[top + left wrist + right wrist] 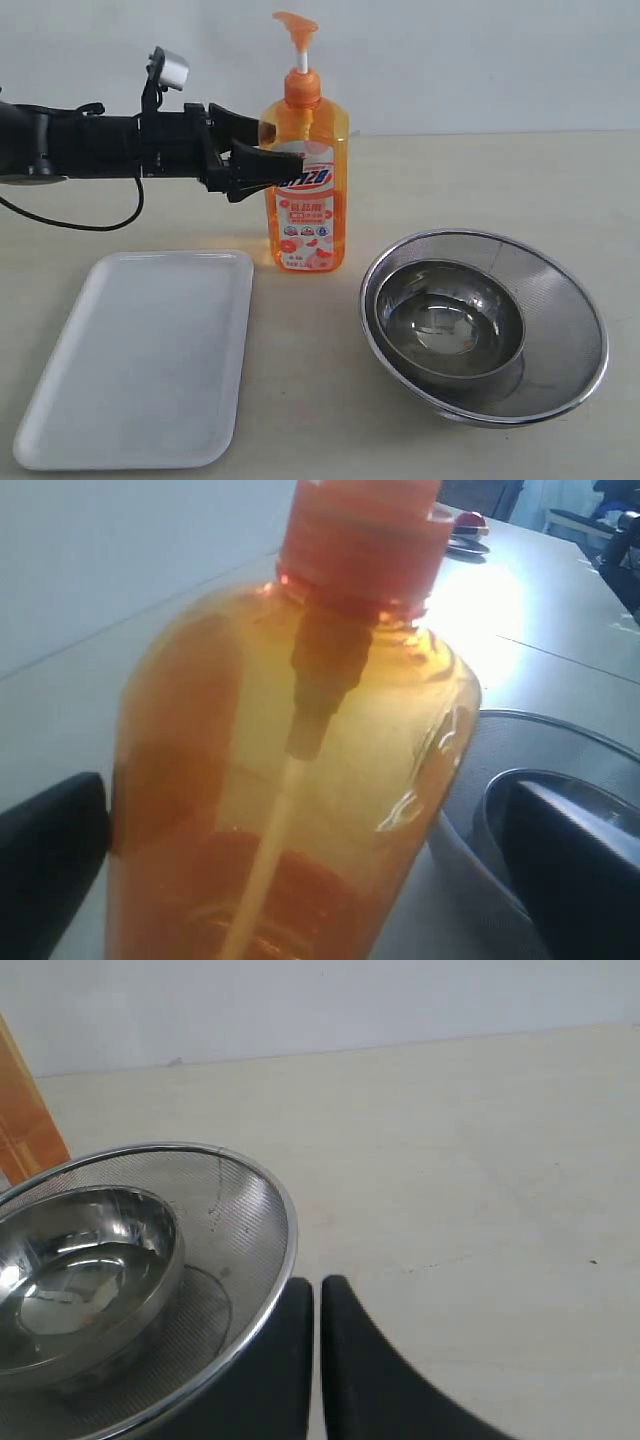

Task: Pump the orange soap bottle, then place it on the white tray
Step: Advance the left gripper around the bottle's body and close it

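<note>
orange soap bottle [318, 195]: white-orange label [305, 228] carries large slanted blue characters, front part covered, visible end resembles "28", reading uncertain; small Chinese lettering beneath, too small to read; wrist views: label unreadable

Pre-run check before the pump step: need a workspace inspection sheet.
Surface: pale table, no spills seen.
Job's things: orange soap bottle upright, just beyond the white tray; tray holds nothing.
Clutter: steel mesh bowl with a smaller steel bowl inside, right of the bottle.
Grippers: left gripper jaws open, straddling the bottle's upper body; right gripper jaws shut, near the mesh bowl's rim.
Cables: black cable sags in a loop, far left.
Surroundings: plain light wall.
</note>
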`<state>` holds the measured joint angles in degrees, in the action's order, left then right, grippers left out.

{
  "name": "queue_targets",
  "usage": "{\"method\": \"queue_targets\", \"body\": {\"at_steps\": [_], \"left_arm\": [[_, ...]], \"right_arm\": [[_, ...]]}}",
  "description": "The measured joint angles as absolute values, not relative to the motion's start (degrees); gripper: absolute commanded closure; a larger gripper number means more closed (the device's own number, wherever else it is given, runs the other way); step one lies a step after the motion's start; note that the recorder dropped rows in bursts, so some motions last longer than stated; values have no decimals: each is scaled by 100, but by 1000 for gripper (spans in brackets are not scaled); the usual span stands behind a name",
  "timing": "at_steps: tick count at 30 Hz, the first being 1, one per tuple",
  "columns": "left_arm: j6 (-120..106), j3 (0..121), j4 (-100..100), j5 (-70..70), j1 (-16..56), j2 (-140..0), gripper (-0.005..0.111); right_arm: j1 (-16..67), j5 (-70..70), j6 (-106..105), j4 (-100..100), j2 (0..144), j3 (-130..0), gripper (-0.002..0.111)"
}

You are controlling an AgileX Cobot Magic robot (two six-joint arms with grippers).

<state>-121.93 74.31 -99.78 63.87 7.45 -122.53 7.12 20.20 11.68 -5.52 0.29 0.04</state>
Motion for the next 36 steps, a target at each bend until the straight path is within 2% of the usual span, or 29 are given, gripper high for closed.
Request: {"method": "queue_targets", "body": {"at_steps": [36], "left_arm": [[-12193, 7895, -9969, 6514, 806, -12732, -3]], "right_arm": [[712, 2020, 1168, -552, 29, 4, 108]]}}
